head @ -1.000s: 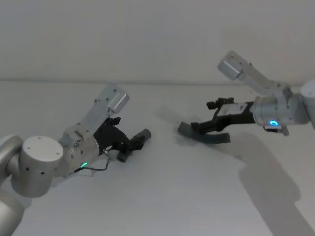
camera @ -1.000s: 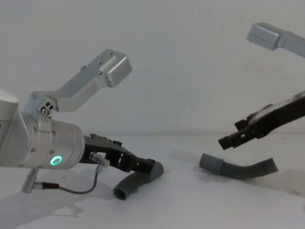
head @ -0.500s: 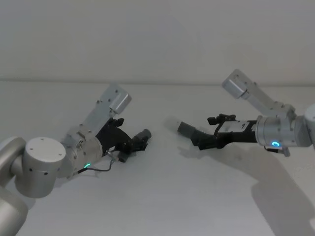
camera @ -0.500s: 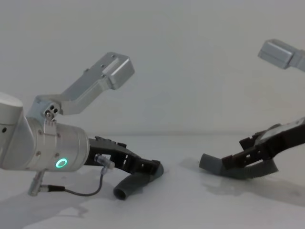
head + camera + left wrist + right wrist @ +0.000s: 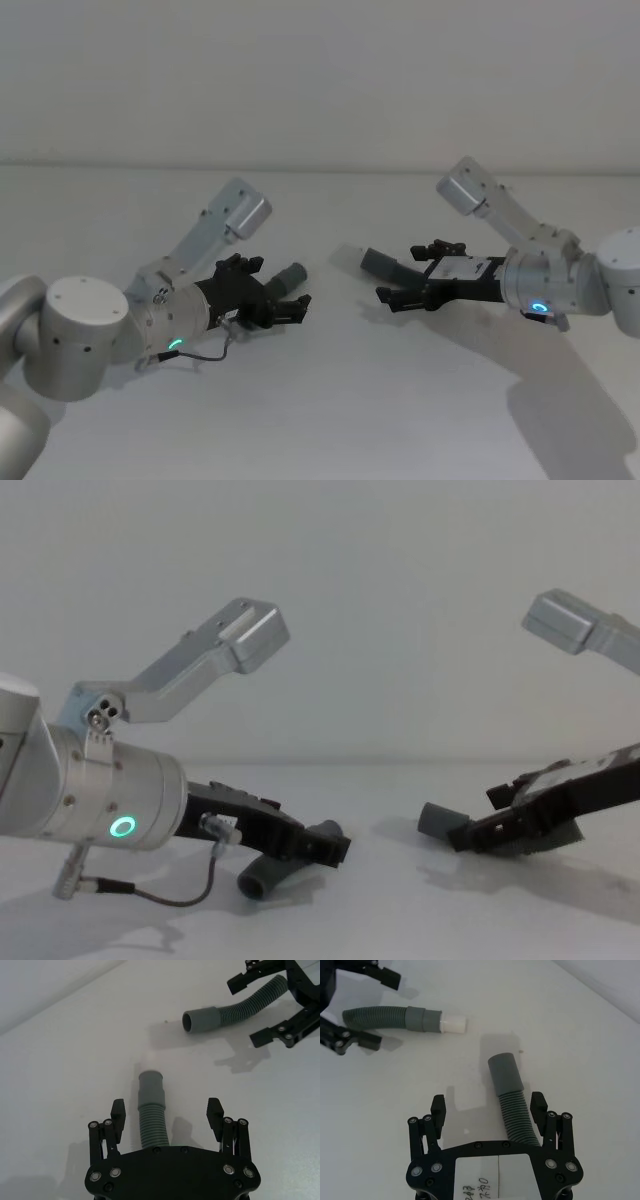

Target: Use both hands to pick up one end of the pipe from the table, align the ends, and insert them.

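L gripper: left gripper [image 5: 278,287] sits low over the left half of the tabletop [image 5: 330,400], reaching fwd & inward. Fingers [image 5: 118,1110] are spread wide, clamped on nothing.
L gripper vs hose: it straddles the tipped hose piece [image 5: 150,1115]. The ribbed body runs btwn the fingers, closer to one than the other, touching neither as far as the wrist view shows.
Tipped hose piece: lies on the tabletop, left of centre. Its grey cuff sits past the fingertips, w/ the white tip [image 5: 454,1024] pointing twd the right half.
R gripper: right gripper [image 5: 403,275] sits low over the right half of the tabletop, reaching inward. Fingers [image 5: 538,1102] are also wide apart, gripping nothing.
R gripper vs hose: socket hose piece [image 5: 515,1110] passes btwn its fingers, just beside one (can't tell if touching), w/ a clear gap to the other.
Socket hose piece: right of centre on the tabletop, curved ribbed body running back under the gripper. Socket cuff [image 5: 200,1019] sticks out beyond the fingertips, open mouth facing the left half.
Ends: tip & socket roughly face each other, well apart, bare tabletop btwn them.
Socket cuff vs table: can't tell if it rests flat or sits a bit raised.
L arm: green ring light [image 5: 122,828] is lit on the wrist.
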